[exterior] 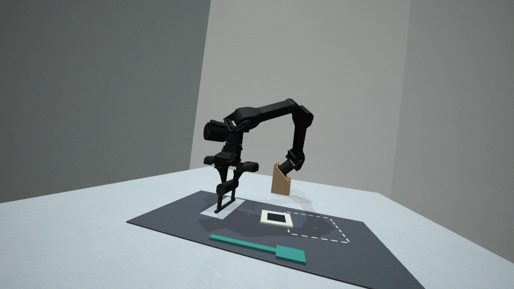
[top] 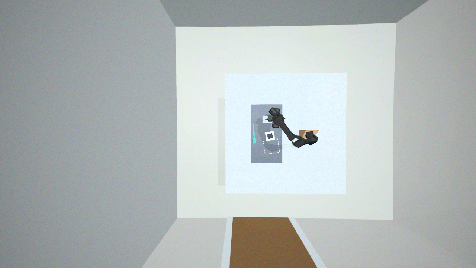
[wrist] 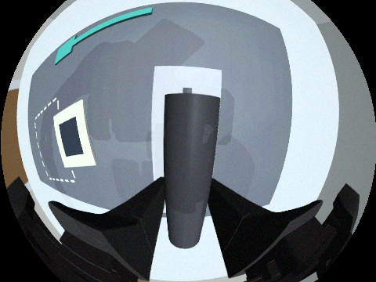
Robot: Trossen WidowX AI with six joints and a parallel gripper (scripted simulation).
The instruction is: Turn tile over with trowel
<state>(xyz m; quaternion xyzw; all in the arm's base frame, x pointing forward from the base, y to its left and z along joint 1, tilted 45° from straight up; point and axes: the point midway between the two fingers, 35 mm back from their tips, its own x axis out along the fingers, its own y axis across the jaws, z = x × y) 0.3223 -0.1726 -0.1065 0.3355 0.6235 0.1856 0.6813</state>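
Note:
My gripper [top: 267, 119] [exterior: 229, 182] [wrist: 186, 183] is shut on the dark handle of the small trowel [exterior: 226, 186] [wrist: 189, 146]. The trowel's pale blade [exterior: 223, 211] [wrist: 209, 81] is down at the dark mat [top: 266, 159] [exterior: 172, 215] [wrist: 251, 84], near its far end. The tile [top: 269, 136] [exterior: 276, 218] [wrist: 74, 136] is cream with a dark square mark facing up. It lies flat on the mat just outside the dashed outline [top: 263, 146] [exterior: 319, 237] [wrist: 47, 108], between the outline and the trowel.
A long teal spatula-like tool [top: 253, 133] [exterior: 251, 246] [wrist: 105, 27] lies along the mat's near edge. A tan wedge block [top: 307, 132] [exterior: 280, 183] stands by the arm's base on the pale table [top: 316, 99] [exterior: 72, 233].

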